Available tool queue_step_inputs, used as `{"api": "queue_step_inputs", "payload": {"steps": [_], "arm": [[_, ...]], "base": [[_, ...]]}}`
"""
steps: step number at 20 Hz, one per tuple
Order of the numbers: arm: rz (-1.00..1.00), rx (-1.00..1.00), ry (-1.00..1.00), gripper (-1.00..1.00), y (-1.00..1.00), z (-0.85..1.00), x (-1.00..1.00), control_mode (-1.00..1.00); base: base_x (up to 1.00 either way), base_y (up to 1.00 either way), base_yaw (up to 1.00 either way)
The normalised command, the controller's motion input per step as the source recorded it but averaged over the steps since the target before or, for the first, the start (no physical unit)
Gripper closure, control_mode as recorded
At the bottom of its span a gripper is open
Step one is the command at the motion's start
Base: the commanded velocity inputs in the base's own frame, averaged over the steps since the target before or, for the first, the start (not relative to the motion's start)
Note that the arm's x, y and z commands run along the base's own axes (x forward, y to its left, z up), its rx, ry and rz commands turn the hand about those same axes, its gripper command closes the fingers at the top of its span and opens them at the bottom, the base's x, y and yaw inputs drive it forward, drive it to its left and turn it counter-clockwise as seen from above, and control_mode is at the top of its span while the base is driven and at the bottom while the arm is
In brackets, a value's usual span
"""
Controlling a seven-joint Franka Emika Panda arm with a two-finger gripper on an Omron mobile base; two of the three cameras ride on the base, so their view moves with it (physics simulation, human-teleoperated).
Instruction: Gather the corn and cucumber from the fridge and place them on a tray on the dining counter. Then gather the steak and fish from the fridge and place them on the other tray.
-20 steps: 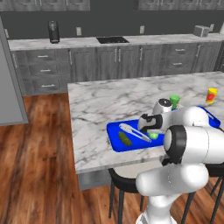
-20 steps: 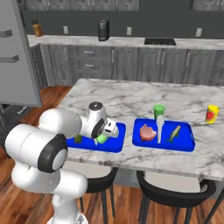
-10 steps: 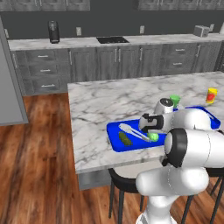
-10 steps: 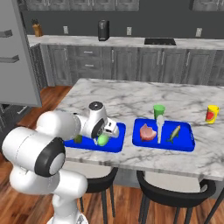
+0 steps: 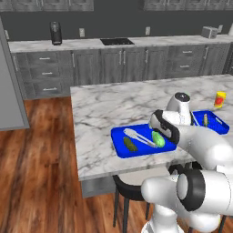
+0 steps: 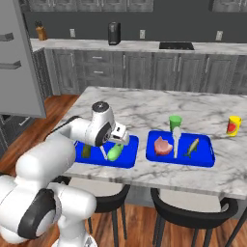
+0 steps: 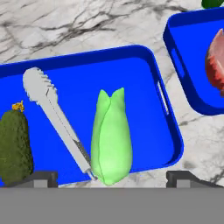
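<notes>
Two blue trays sit side by side on the white marble dining counter [image 6: 144, 108]. On the nearer tray [image 7: 144, 70] lie three things: the cucumber [image 7: 15, 146], a pair of grey tongs [image 7: 54, 118] and the corn [image 7: 111, 138]. In the hand view the cucumber is at nine o'clock of the tongs and the corn at three o'clock of them, with the tongs' narrow end touching or just beside the corn's lower end. The corn lies free on the tray floor, its notched tip pointing to twelve o'clock in that view.

The gripper [image 7: 111, 177] hangs just above the corn with its two dark fingertips [image 7: 41, 177] spread wide, one out over the cucumber's side and the other past the tray's rim, neither touching the corn. In the right base view the gripper [image 6: 118, 140] sits over the corn [image 6: 114, 152], and the cucumber [image 6: 86, 151] is at nine o'clock of it.

At three o'clock of that tray, the other tray [image 6: 205, 157] holds the steak [image 6: 162, 145], a pale spoon-like utensil [image 6: 176, 140] and a small yellowish fish [image 6: 191, 147]. A green cup [image 6: 175, 121] stands just behind this tray at twelve o'clock, and a yellow and red cup [image 6: 233, 126] stands farther out at two o'clock. A dark round stool [image 6: 190, 212] sits under the counter's near edge.
</notes>
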Motion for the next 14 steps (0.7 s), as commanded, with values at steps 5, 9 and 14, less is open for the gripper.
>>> {"api": "queue_step_inputs", "payload": {"steps": [5,9,14], "arm": [[0.0,-0.01,-0.05,-1.0,0.05,0.83,-0.66,-1.0],[0.0,-0.01,-0.01,-1.0,0.06,0.74,-0.77,-1.0],[0.0,-0.01,0.0,-1.0,0.03,0.48,-0.8,-1.0]], "base": [[0.0,0.0,0.0],[0.0,0.0,0.0],[0.0,0.0,0.0]]}}
